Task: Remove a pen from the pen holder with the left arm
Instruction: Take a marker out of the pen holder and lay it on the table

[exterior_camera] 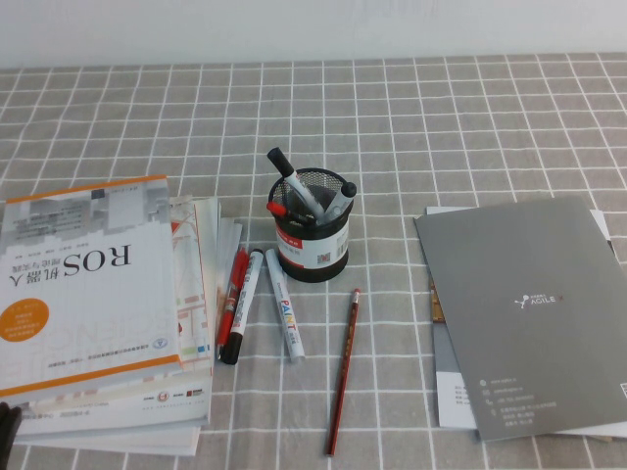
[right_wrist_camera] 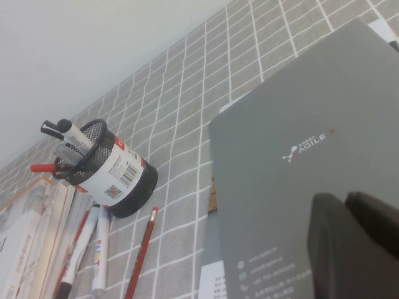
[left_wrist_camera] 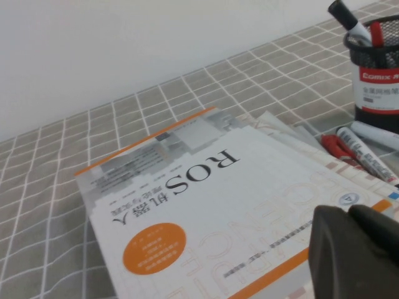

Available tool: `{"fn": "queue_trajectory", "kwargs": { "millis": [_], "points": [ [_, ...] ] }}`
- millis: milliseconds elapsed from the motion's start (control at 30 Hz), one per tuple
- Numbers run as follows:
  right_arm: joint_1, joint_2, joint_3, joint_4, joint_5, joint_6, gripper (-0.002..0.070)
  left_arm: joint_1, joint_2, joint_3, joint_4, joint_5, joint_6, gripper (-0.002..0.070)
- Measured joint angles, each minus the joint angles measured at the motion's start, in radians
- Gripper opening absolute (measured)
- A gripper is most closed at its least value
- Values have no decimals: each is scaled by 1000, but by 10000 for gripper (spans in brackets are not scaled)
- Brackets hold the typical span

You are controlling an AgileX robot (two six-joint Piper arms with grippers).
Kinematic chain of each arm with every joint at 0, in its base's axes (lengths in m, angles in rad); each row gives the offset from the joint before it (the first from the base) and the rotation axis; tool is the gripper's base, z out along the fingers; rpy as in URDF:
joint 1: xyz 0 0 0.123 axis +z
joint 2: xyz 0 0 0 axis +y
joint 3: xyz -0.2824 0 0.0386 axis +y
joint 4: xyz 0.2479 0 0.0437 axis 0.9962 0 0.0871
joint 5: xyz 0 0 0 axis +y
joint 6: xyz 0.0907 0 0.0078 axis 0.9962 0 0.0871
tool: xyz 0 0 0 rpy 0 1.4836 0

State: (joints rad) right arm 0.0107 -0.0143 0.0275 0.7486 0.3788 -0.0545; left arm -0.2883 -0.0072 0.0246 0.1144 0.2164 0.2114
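I see the round black wire-mesh pen holder (exterior_camera: 312,240) upright mid-bench (exterior_camera: 441,117), four pens (exterior_camera: 286,168) poking out, three markers (exterior_camera: 245,294) and one red pencil (exterior_camera: 344,367) flat beside it, my left pincer (left_wrist_camera: 349,218) clenched empty over the glossy book (exterior_camera: 88,284), my right pincer (right_wrist_camera: 346,202) clenched empty over the grey folder (exterior_camera: 519,294).

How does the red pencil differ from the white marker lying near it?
The red pencil is thin and longer; the white marker is thicker and shorter. The red pencil lies alone; the white marker lies beside other markers. Both lie flat before the pen holder. The left claw, shut, is over the ROS book; the right claw over the grey folder.
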Motion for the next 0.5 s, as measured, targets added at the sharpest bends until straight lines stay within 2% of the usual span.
{"fn": "queue_trajectory", "kwargs": {
  "millis": [167, 333, 500],
  "points": [
    [0, 0, 0, 0, 0, 0, -13, 39, 0, 0, 0, 0, 0, -3],
    [0, 0, 0, 0, 0, 0, -13, 41, 0, 0, -6, 15, 0, -3],
    [0, 0, 0, 0, 0, 0, -13, 41, -2, 0, -122, 59, -35, -3]
  ]
}}
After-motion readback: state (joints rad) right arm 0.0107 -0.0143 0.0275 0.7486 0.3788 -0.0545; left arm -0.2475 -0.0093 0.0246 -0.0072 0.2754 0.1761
